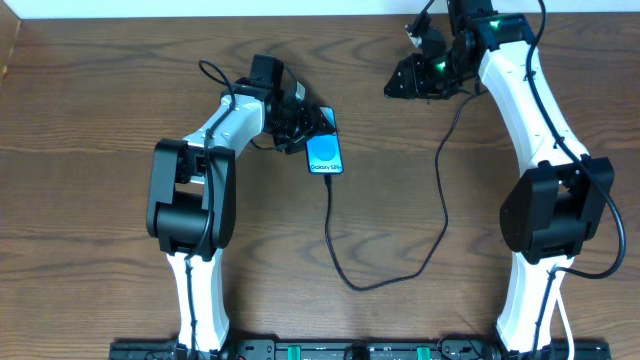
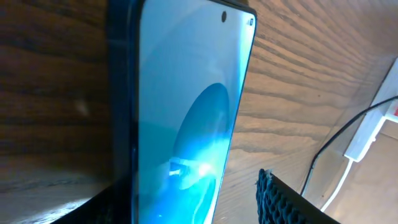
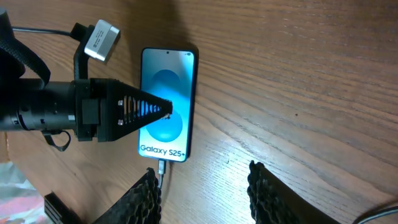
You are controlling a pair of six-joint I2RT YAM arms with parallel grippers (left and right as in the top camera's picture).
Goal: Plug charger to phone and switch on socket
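Note:
The phone (image 1: 325, 154) lies face up left of the table's middle, its blue screen lit with "Galaxy" text (image 3: 166, 102). The charger's thin black cable (image 1: 340, 262) loops from the phone's near end over to the right arm. Its plug tip (image 3: 163, 167) sits in the phone's port. My left gripper (image 1: 300, 127) is open over the phone's far end and straddles its width (image 2: 186, 205); a gap shows beside the right finger. My right gripper (image 1: 405, 80) is open and empty (image 3: 208, 193) at the back right. The socket shows only at the edge of the left wrist view (image 2: 380, 121), white with a red mark.
The left arm's wrist camera (image 3: 99, 38) and dark body reach over the phone from the left. A white cord (image 2: 339, 183) runs beside the black cable near the socket. In the overhead view the right arm covers the spot where the socket lies.

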